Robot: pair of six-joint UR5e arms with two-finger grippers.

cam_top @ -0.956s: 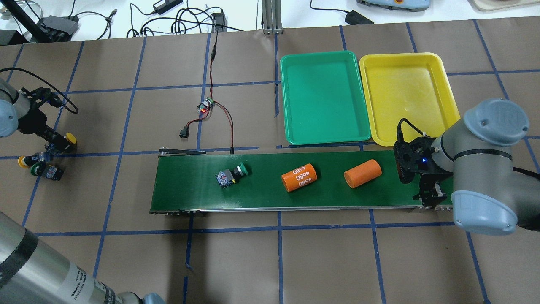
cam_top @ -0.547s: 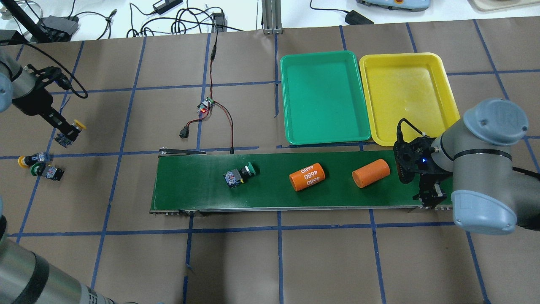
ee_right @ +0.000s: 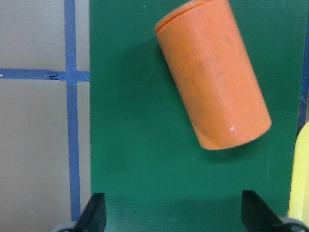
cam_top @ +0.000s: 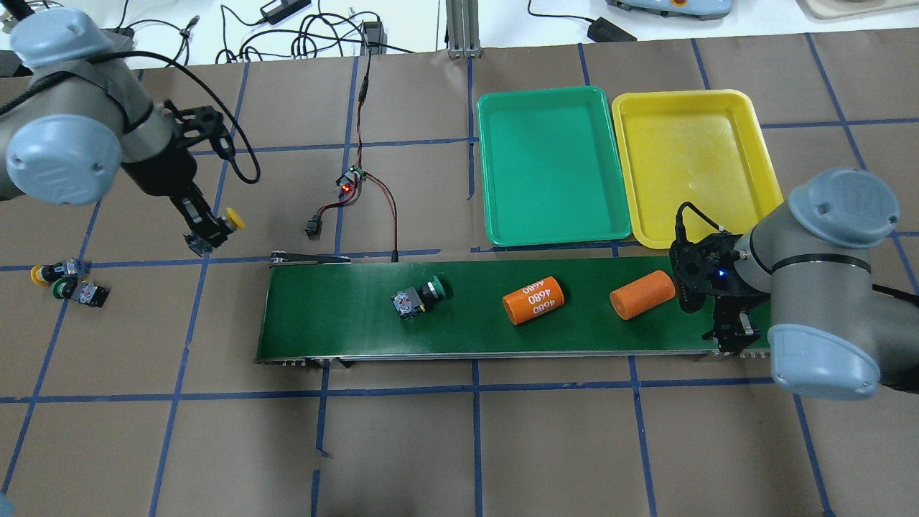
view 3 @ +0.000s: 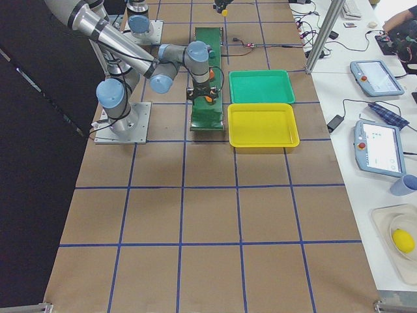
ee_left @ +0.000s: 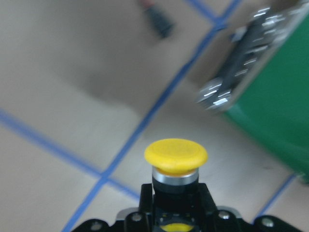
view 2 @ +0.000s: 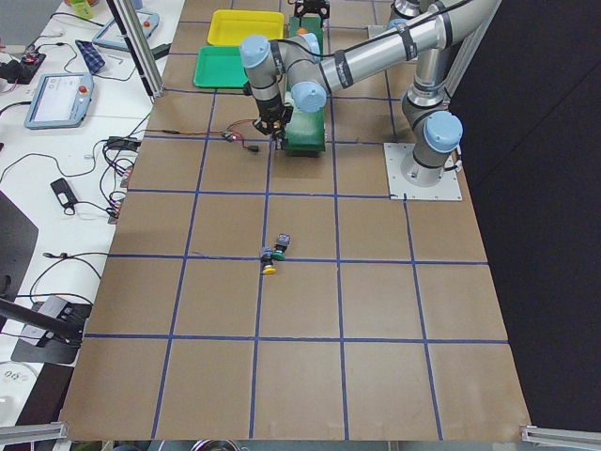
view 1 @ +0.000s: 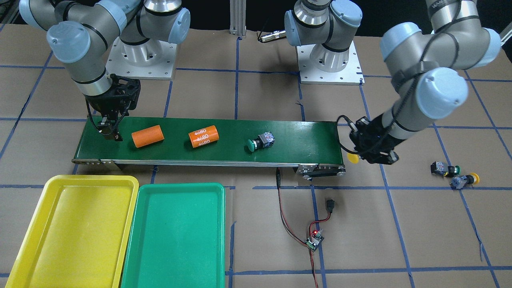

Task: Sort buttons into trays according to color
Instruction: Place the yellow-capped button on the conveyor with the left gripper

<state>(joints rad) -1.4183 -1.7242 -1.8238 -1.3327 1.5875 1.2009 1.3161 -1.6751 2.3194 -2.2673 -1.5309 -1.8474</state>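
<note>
My left gripper (cam_top: 207, 234) is shut on a yellow button (cam_top: 232, 219), held above the table just left of the belt's left end; the wrist view shows its cap (ee_left: 176, 156) up close. A green button (cam_top: 418, 296) lies on its side on the conveyor belt (cam_top: 330, 316). One more yellow button (cam_top: 49, 272) and a green one (cam_top: 75, 291) lie on the table at far left. My right gripper (ee_right: 176, 217) hangs open over the belt's right end, with nothing between its fingers. The green tray (cam_top: 553, 165) and yellow tray (cam_top: 689, 158) stand behind the belt.
Two orange cylinders ride the belt: one marked 4680 (cam_top: 533, 300) and a plain one (cam_top: 641, 294) close to my right gripper. A small circuit board (cam_top: 350, 179) with red and black wires lies behind the belt's left end.
My left arm has lifted the yellow button and carried it right, toward the belt's left end. The green button and both cylinders have drifted right along the belt. The right arm stayed still.
</note>
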